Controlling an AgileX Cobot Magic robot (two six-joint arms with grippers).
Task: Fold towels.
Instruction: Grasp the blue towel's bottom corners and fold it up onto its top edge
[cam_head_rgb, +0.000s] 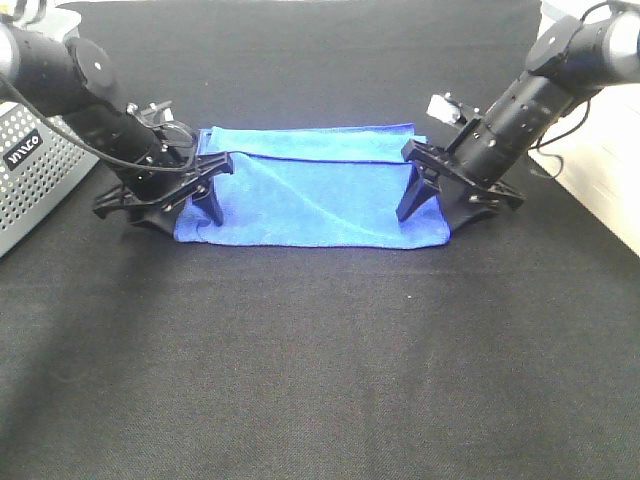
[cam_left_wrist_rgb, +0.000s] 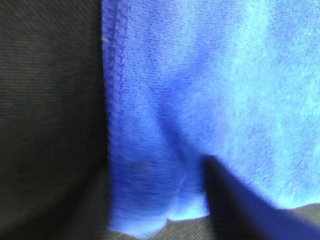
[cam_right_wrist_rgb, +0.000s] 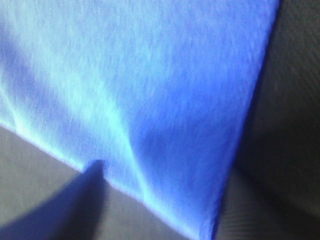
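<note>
A blue towel (cam_head_rgb: 315, 190) lies on the black table cloth (cam_head_rgb: 320, 350), folded once, with its upper layer's edge near the far side. My left gripper (cam_head_rgb: 176, 212) is open and low over the towel's front left corner, one finger on the towel and the other outside its left edge. My right gripper (cam_head_rgb: 444, 208) is open and low over the front right corner, straddling the right edge. The left wrist view shows the towel (cam_left_wrist_rgb: 200, 90) with one dark finger (cam_left_wrist_rgb: 235, 205) on it. The right wrist view shows the towel (cam_right_wrist_rgb: 150, 85) and one finger (cam_right_wrist_rgb: 75, 200) at its edge.
A grey perforated metal box (cam_head_rgb: 30, 175) stands at the left edge of the table, close behind the left arm. A white surface (cam_head_rgb: 605, 170) borders the table on the right. The black cloth runs wide in front of the towel.
</note>
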